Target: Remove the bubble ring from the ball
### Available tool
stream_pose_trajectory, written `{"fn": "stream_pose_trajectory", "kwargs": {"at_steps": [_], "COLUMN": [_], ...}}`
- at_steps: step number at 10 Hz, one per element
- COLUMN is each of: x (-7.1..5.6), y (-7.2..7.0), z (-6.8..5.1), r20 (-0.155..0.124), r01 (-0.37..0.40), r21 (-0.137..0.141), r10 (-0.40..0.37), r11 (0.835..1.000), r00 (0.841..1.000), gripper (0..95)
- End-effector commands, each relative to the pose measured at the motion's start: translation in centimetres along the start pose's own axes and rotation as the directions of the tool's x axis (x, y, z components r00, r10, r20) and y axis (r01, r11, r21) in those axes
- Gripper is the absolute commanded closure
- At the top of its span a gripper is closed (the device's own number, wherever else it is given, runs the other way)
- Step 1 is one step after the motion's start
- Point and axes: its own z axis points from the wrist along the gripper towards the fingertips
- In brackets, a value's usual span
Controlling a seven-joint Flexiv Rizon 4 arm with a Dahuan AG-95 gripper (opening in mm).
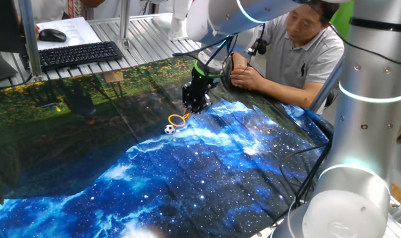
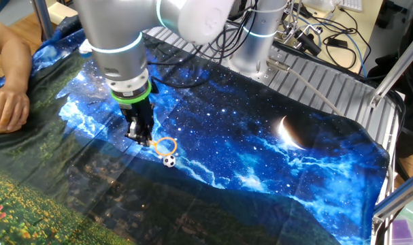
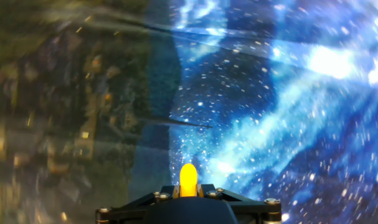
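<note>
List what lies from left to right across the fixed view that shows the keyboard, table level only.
Mouse → keyboard → ball → bubble ring → gripper → the seated person's hand.

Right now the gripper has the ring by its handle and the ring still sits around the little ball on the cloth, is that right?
Not quite. The gripper does hold the ring by its handle, but the ring is lifted off the ball, which lies beside it on the cloth. The other fixed view shows this.
</note>
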Motion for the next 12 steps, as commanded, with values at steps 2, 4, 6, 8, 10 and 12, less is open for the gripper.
{"fn": "stream_pose_trajectory", "kwargs": {"at_steps": [2,4,6,8,10,12], "x": [1.7,3.3,5.1,6.8,7.9,8.6], "y": [-0.9,-1.7,-2.7,-3.0,-3.0,-3.0], "z": [0.0,-0.2,0.0,0.1,0.0,-0.1], "r20": [0.012,0.048,0.082,0.081,0.083,0.08], "r01": [0.335,0.483,0.605,0.637,0.621,0.608], "r21": [0.002,0.024,0.07,0.091,0.097,0.095], "r10": [-0.335,-0.484,-0.609,-0.643,-0.628,-0.615], "r11": [0.942,0.875,0.793,0.765,0.778,0.788], "r00": [0.942,0.874,0.789,0.761,0.774,0.785], "gripper": [95.0,95.0,95.0,95.0,57.0,57.0]}}
